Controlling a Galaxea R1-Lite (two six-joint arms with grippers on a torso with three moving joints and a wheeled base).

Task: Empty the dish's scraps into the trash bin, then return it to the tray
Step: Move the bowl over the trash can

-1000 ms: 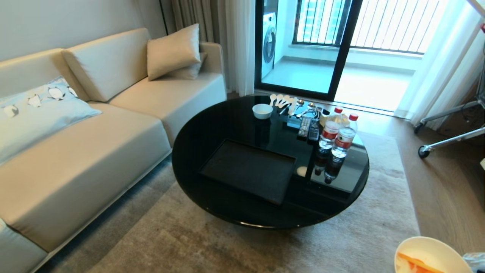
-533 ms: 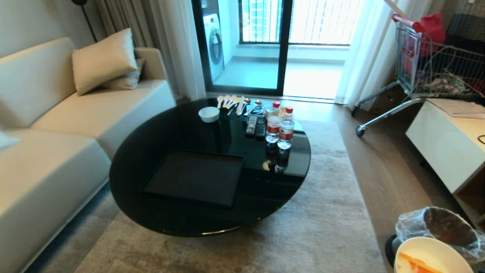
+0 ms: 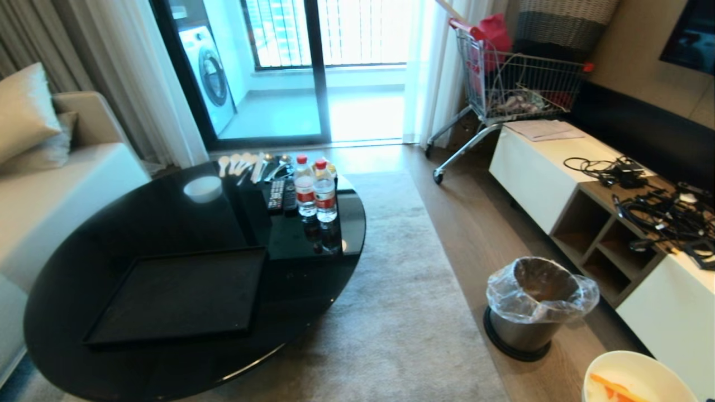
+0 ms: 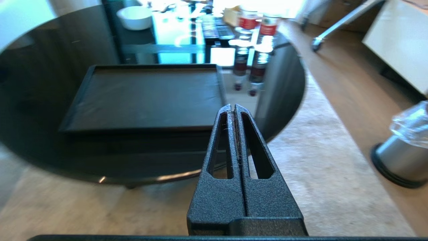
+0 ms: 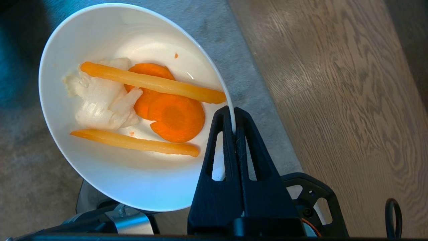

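Observation:
My right gripper [image 5: 232, 112] is shut on the rim of the dish [image 5: 100, 174], a deep white bowl held over the rug's edge. The same dish [image 3: 642, 371] shows at the head view's lower right corner. In it lie the scraps [image 5: 147, 100]: orange carrot strips, slices and pale peel. The trash bin [image 3: 530, 312], brushed metal with a clear liner, stands on the wood floor just beyond the dish. The black tray [image 3: 179, 296] lies bare on the round black table [image 3: 111, 234]. My left gripper [image 4: 233, 106] hangs shut and holds nothing, near the table's front edge.
A smaller white bowl [image 3: 202, 188], spoons, remotes and two water bottles [image 3: 314, 190] stand at the table's far side. A white low cabinet [image 3: 665, 312] with cables runs along the right. A shopping trolley [image 3: 514, 84] stands beyond it. The sofa [image 3: 39, 184] is at the left.
The whole head view has swung to the right: the table and sofa slid left and the trash bin and cabinet came into view. The dish keeps its place in the lower right corner.

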